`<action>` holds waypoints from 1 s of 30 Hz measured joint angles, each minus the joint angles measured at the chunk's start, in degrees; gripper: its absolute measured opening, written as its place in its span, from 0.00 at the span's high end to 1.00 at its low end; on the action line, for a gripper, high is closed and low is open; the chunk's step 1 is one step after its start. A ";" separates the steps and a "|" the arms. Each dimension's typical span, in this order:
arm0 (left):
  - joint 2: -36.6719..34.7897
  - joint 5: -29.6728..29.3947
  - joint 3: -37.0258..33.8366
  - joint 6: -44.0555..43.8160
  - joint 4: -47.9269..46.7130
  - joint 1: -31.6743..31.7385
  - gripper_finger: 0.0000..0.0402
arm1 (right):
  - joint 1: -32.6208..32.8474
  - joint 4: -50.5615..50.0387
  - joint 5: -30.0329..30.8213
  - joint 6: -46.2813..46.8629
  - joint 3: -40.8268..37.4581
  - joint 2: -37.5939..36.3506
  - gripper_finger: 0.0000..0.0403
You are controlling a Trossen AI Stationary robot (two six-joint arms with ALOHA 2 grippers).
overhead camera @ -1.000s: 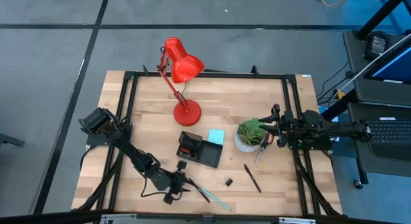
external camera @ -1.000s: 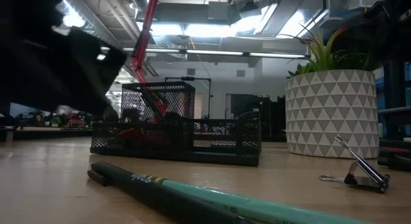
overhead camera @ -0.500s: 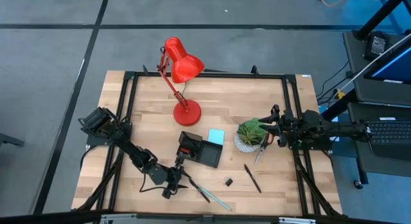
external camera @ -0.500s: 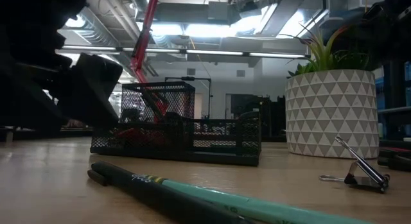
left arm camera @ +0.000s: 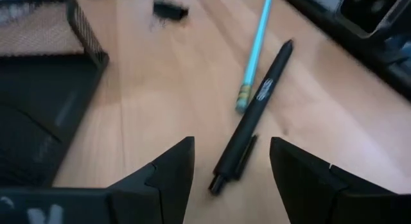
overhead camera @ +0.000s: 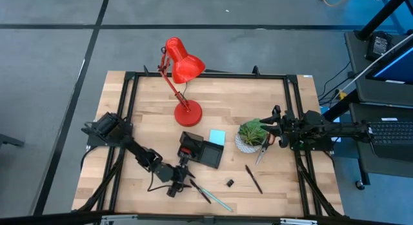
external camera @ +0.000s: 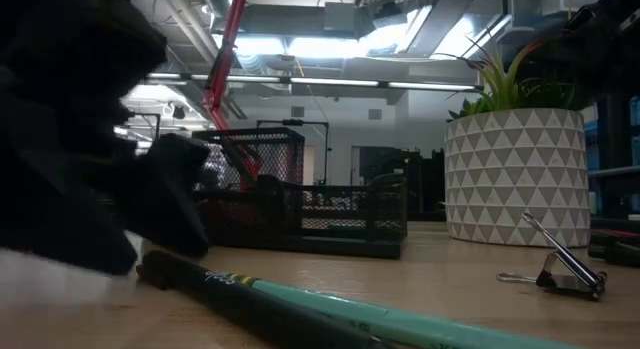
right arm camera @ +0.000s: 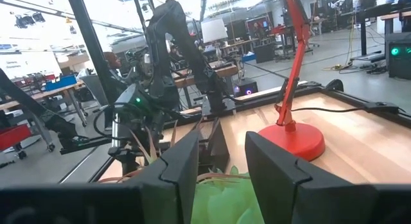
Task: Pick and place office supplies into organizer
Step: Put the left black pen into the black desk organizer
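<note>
My left gripper [overhead camera: 181,180] is open and low over the table near its near edge. In the left wrist view its fingers [left arm camera: 173,172] stand on either side of the black pen's [left arm camera: 253,118] clip end without touching it. The teal pen [left arm camera: 255,51] lies beside that pen. The black mesh organizer [overhead camera: 201,151] stands just beyond, with the blue sticky-note pad [overhead camera: 217,136] next to it. A second dark pen [overhead camera: 253,178] and a black clip [overhead camera: 229,183] lie toward the right. My right gripper [overhead camera: 273,126] is open above the plant [right arm camera: 225,198], and the red-handled scissors [overhead camera: 262,148] lie by the pot.
The red desk lamp [overhead camera: 188,113] stands toward the far side of the table. The white patterned plant pot [external camera: 515,174] sits right of the organizer [external camera: 300,214], and a binder clip [external camera: 565,269] lies in front of it. Bare wood shows at the table's left [overhead camera: 122,122].
My left gripper has come down and toward the table's right, opening around the near end of the black pen; in the low view it now sits close above the tabletop in front of the organizer. The pens and the right arm have stayed put.
</note>
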 joint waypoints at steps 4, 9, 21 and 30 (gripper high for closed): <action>2.37 3.04 -0.02 -0.57 3.93 1.22 0.51 | -0.01 -0.04 0.00 0.02 0.00 0.00 0.67; 3.90 7.19 0.08 -7.05 5.54 2.34 0.55 | 0.02 -0.29 0.00 0.28 -0.02 0.00 0.67; 4.05 -0.71 0.23 -3.15 2.57 -1.34 0.69 | -0.01 -0.48 0.00 0.17 0.00 0.00 0.67; 4.03 -0.91 0.24 -3.19 0.84 -1.58 0.79 | 0.00 -0.48 0.00 0.22 0.00 0.00 0.67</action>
